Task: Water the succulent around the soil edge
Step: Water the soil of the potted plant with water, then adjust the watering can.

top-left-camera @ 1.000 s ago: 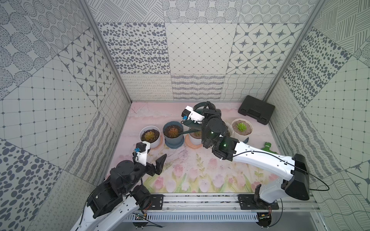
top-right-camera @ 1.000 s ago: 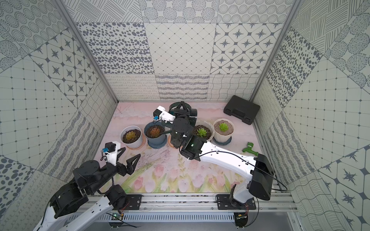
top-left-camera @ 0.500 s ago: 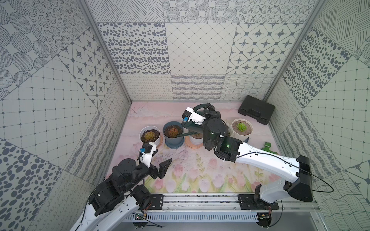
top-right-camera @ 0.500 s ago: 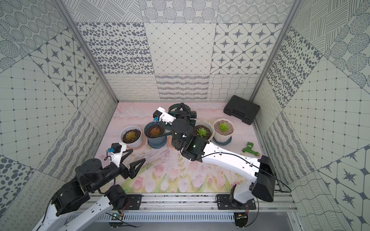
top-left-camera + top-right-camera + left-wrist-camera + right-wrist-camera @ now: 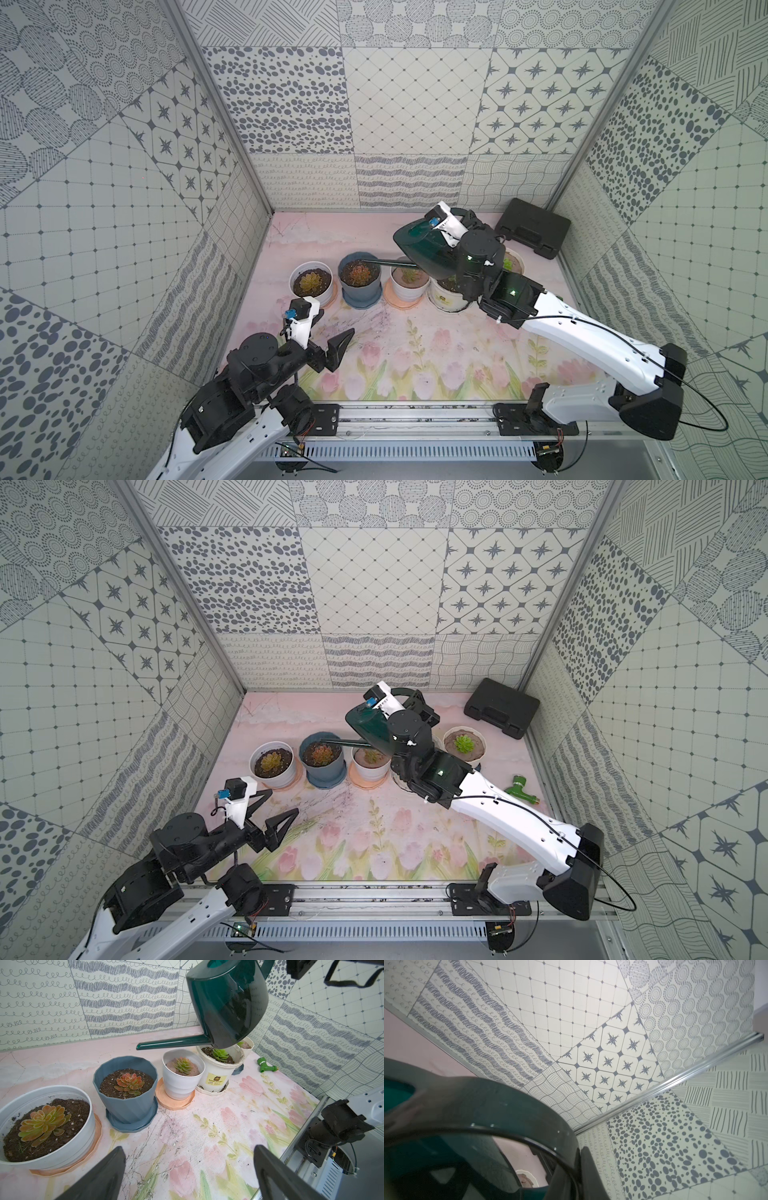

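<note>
**While the can (image 5: 424,253) tilts, the succulent (image 5: 463,742) sits under the spout**

Nearest, the left gripper (image 5: 275,805) hangs wide open. The right gripper (image 5: 467,222) clamps the can's handle (image 5: 500,1105), a sound hold for slick, sloshing plastic. Under the spout's tip, away from that gripper, the succulent looks brittle and its soil edge (image 5: 451,750) loose.

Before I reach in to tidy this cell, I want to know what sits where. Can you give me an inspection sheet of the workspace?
Surface: floral mat, dark specks in front of the pots.
Job's things: succulent in blue pot, second from the left in the row; soil edge in plain view; watering can tilted in the air, spout toward the blue pot.
Clutter: four more potted plants; green hose fitting.
Grippers: left gripper open, empty; right gripper shut on the watering can's handle.
Cables: black cable loops off the right arm's base.
Surroundings: patterned walls on three sides; metal rail in front.
</note>
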Available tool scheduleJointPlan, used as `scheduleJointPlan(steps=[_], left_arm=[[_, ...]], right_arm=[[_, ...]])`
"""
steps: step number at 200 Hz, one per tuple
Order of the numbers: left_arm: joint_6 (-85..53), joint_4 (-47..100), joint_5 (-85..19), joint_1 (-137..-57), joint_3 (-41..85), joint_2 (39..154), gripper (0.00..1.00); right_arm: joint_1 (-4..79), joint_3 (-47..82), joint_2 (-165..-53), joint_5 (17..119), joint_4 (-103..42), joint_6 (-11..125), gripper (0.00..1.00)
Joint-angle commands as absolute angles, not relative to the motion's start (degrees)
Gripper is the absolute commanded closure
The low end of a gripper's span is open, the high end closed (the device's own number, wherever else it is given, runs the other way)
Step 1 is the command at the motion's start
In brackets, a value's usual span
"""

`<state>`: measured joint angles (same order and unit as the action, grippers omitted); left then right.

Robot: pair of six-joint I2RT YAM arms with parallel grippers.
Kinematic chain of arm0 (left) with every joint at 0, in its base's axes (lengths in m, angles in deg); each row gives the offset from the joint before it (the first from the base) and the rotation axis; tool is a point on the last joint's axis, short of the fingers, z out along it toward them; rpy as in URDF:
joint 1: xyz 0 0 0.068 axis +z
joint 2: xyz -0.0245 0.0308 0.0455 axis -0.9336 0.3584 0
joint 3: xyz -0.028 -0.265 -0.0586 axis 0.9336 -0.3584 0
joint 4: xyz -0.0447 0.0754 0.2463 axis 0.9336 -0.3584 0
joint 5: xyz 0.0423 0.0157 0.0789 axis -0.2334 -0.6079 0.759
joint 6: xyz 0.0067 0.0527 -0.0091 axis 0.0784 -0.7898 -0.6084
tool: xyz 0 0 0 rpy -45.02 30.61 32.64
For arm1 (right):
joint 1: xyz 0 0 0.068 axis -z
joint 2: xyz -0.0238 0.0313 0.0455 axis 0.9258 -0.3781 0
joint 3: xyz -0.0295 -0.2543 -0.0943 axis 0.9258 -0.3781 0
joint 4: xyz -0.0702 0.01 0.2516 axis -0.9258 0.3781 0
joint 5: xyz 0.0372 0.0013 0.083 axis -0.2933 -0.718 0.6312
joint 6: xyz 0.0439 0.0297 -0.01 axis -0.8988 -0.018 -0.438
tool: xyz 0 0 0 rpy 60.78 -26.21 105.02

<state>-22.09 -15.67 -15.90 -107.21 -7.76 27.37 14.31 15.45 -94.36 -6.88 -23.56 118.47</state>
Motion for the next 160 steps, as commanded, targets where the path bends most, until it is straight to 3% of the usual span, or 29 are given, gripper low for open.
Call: scheduleJointPlan(steps=[1,23,98,160], left_arm=[[-19.3,-10.5,-11.8,-107.1,-7.6,27.7,0.01],[-13.9,-8.0,-9.6,-107.1,-5.2,30.9,0.01],[-4.5,19.6,-20.1,-107.2,-2.8,49.3,0.01],[-5.6,36.5,-24.2,-112.7,-4.0,57.0,0.19]], right_arm=[[15.9,13.2,-89.4,-3.0,-19.9,100.7,1.0],[17.7,9.0,-84.2,0.9,-15.0,88.3,1.0],[20.3,-5.7,-65.5,10.4,-11.1,59.6,1.0],[20.4,-11.8,-60.2,11.0,-9.0,52.3,1.0]])
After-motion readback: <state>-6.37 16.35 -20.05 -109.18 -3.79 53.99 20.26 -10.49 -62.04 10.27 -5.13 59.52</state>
